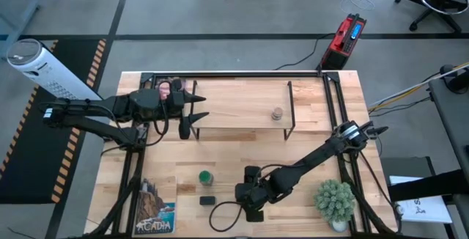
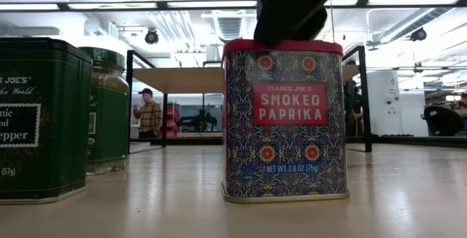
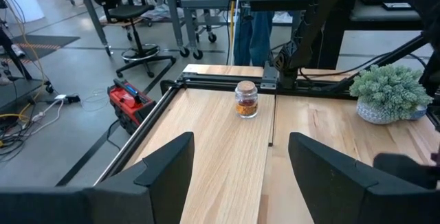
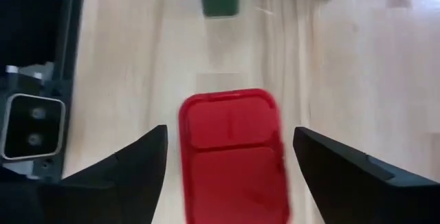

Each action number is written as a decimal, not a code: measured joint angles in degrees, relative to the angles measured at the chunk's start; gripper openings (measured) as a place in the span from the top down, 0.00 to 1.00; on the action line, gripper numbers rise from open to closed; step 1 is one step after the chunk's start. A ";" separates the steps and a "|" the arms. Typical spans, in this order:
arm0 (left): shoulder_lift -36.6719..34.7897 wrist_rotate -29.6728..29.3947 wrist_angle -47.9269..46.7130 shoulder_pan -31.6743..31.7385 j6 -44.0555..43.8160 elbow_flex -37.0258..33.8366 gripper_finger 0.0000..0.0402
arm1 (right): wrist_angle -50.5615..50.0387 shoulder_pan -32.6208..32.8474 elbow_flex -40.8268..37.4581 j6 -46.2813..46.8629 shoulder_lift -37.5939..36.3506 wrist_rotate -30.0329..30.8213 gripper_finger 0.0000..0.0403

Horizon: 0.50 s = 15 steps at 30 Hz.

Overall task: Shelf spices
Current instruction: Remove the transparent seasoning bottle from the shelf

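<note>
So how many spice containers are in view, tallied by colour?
Green, jar and tin: 2
Red, paprika tin: 1
Clear, small jar on the shelf: 1
Total: 4

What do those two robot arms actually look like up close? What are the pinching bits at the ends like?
Both arms are slim, dark and jointed. The left gripper and right gripper each end in two flat, black, wedge-shaped fingers. A pale pink patch shows on the left arm's wrist. A black cable loops beside the right arm.
</note>
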 joint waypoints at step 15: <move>0.00 0.02 -0.12 0.00 -0.09 0.00 0.44 | -24.56 -1.35 8.13 -3.16 -17.16 20.98 0.31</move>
